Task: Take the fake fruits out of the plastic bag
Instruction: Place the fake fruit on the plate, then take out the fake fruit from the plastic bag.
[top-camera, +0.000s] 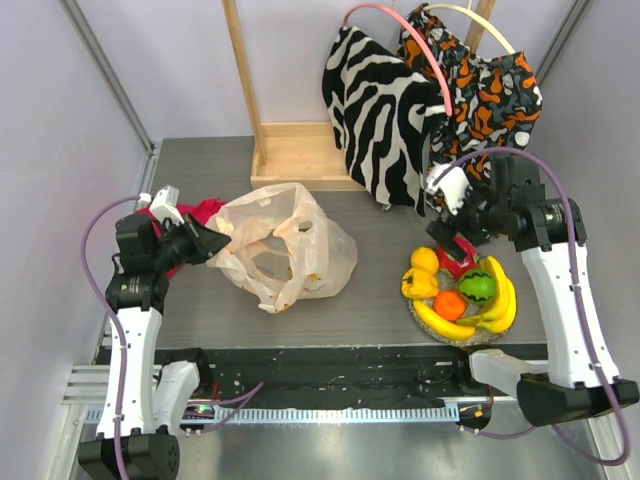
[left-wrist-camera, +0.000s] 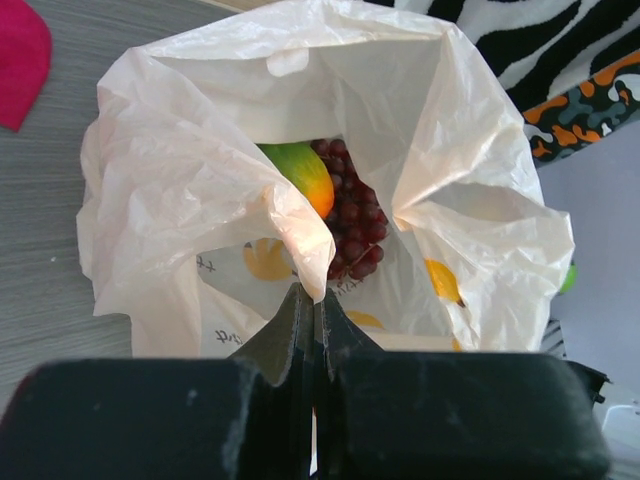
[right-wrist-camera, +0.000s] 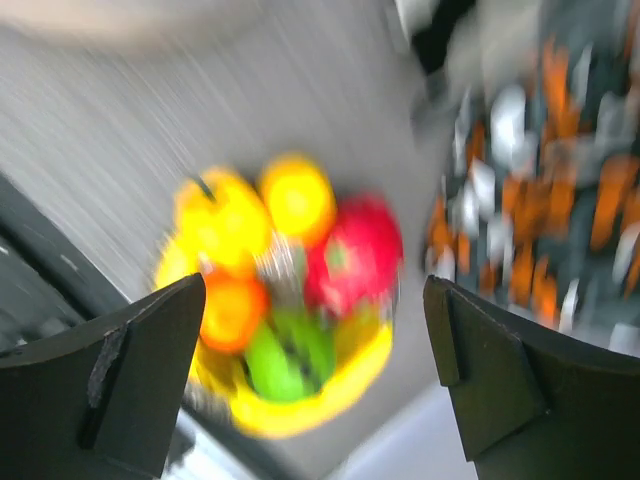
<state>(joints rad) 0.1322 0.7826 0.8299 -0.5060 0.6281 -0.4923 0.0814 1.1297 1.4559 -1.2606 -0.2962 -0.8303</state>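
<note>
Nearest the arm bases, the silver plate (top-camera: 452, 341) already carries bananas (top-camera: 500, 300), an orange (top-camera: 450, 305), a green fruit (top-camera: 478, 286), a lemon (top-camera: 425, 259) and a red dragon fruit (top-camera: 457, 262). The right gripper (right-wrist-camera: 312, 300) hangs just above them, fingers spread wide with nothing between them, so a drop-off looks finished. Across the table the left gripper (top-camera: 212, 243) is pinched together on the rim of the plastic bag (top-camera: 285, 245), holding its mouth up. Inside lie a grape bunch (left-wrist-camera: 355, 225) and a green-and-orange fruit (left-wrist-camera: 300, 172), touching. The next move, I judge, calls for the right arm to cross over and reach in, though a fold of film droops over the fruit and could snag a finger. A red cloth (top-camera: 205, 210) lies just behind the left gripper, and farther back stand a wooden frame (top-camera: 290, 150) and hanging patterned fabrics (top-camera: 385, 110), close behind the right arm.
</note>
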